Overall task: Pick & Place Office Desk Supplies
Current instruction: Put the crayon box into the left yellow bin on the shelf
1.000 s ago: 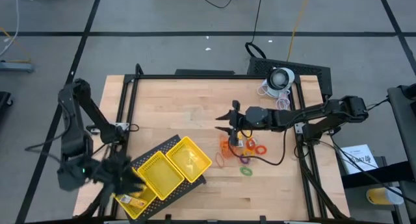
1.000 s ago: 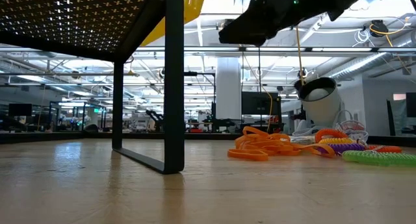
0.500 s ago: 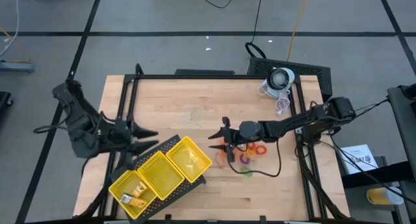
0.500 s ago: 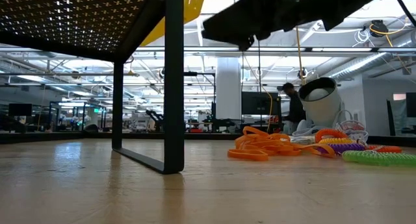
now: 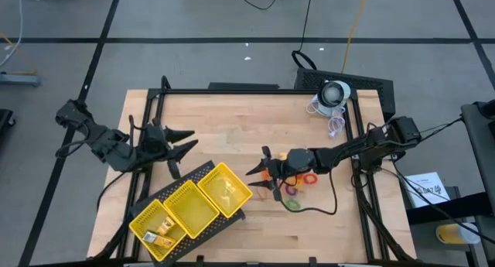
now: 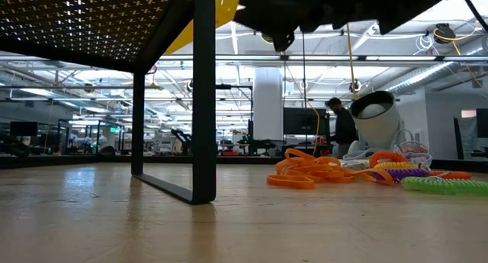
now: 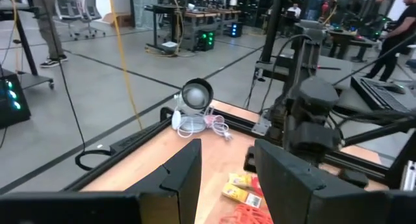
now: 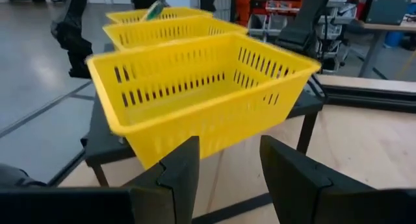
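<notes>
The office desk supplies lie in a small heap right of the tabletop's (image 5: 232,120) middle: a tangle of thin orange rubber-band loops (image 6: 305,171), with red rings (image 5: 311,177), a purple ring (image 5: 291,190) and a green ring (image 5: 294,204) just beside it on the right and near side. In the left wrist view a small yellow-gold blocky piece (image 7: 242,188) rests at the far edge of that heap. More small pieces (image 5: 160,237) sit in the leftmost compartment of the yellow three-compartment tray (image 5: 232,174), which stands on a dark perforated stand (image 5: 203,170) at the near left of the tabletop. The right gripper (image 5: 260,180) hangs above the left edge of the heap, pointing left toward the tray, its jaws parted with nothing between them. The left gripper (image 5: 183,141) hovers over the left part of the tabletop, just far of the tray, pointing right, jaws likewise parted and holding nothing. A white round device (image 5: 335,92) with pale cables sits at the far right corner. In the room beyond, a person (image 6: 341,126) stands in the distance.
</notes>
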You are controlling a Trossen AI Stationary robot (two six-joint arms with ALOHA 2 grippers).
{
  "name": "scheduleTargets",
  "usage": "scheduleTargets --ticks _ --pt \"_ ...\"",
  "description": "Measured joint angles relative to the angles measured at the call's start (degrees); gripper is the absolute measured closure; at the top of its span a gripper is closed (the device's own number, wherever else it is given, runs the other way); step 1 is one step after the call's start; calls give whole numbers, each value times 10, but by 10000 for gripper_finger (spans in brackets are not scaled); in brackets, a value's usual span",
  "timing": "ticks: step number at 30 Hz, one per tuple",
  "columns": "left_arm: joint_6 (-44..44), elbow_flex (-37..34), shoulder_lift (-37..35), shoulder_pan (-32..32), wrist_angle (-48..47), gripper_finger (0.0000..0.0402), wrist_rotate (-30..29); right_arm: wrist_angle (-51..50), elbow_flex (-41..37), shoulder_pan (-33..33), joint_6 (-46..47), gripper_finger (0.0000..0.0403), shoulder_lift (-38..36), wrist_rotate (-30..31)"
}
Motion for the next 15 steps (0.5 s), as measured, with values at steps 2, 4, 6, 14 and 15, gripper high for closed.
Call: scheduleTargets --ticks 2,4,6,14,15 --pt "0 0 0 9 0 252 5 12 0 -1 -1 252 13 -1" --pt "4 0 0 17 0 252 12 29 2 -2 -1 252 27 -1" --pt "8 0 0 22 0 252 14 39 9 -2 1 252 42 -1" --pt "21 0 0 35 0 252 15 43 22 4 25 252 53 -45" --pt "22 0 0 36 0 252 16 41 21 4 29 252 53 -48"
